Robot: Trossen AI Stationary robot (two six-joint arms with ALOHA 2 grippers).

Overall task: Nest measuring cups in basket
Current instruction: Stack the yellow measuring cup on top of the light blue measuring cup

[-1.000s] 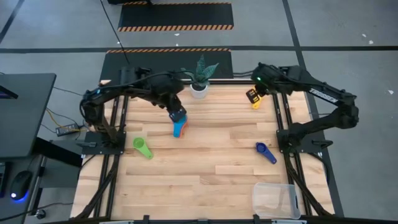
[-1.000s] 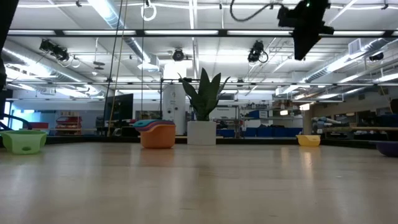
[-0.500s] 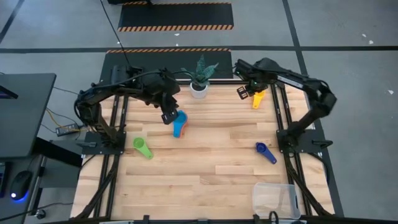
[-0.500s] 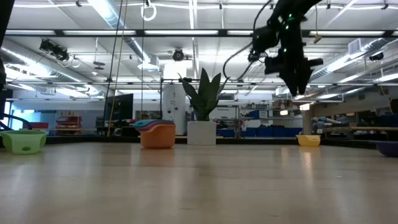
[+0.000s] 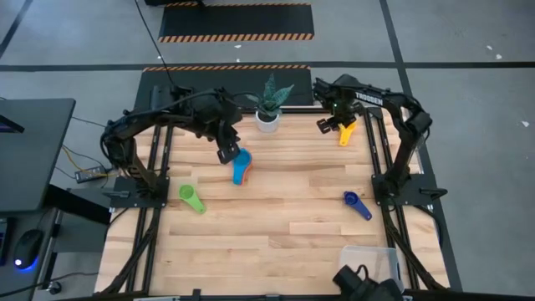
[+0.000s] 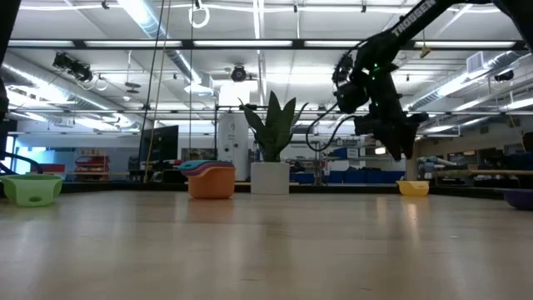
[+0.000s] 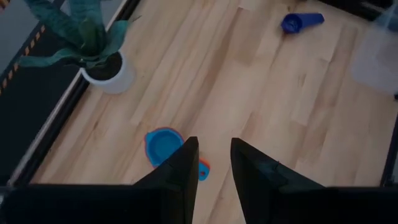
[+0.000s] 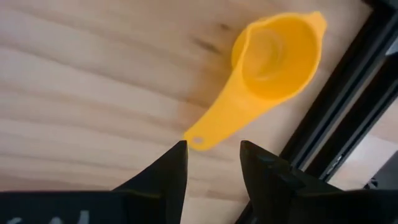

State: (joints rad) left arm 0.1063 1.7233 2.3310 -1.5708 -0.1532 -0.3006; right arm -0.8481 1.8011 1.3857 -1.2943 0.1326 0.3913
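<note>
The yellow cup point(image 5: 345, 132) lies on its base near the table's far right edge. My right gripper point(image 8: 213, 155) hangs open just above it, fingers on either side of the handle's free end point(image 8: 198, 140), touching nothing. A nested stack point(image 5: 241, 167) with an orange cup at the bottom and a blue one on top point(image 7: 163, 144) stands at the far middle. My left gripper point(image 7: 211, 155) is open, high above the stack's left side. The green cup point(image 5: 192, 199) sits at the left, the navy cup point(image 5: 357, 205) at the right. The clear basket point(image 5: 368, 266) is at the near right corner.
A white plant pot point(image 5: 267, 121) with a green plant stands at the far edge between the two grippers. The table's dark metal frame rail point(image 8: 348, 106) runs right beside the yellow cup. A dark object point(image 5: 359, 283) shows at the near edge by the basket. The table's middle is bare wood.
My right gripper has come down from high above the table to just over the yellow cup, while its arm folded back toward the far edge. My left gripper has drawn a little toward the table's left, off the top of the stack. The cups have stayed put.
</note>
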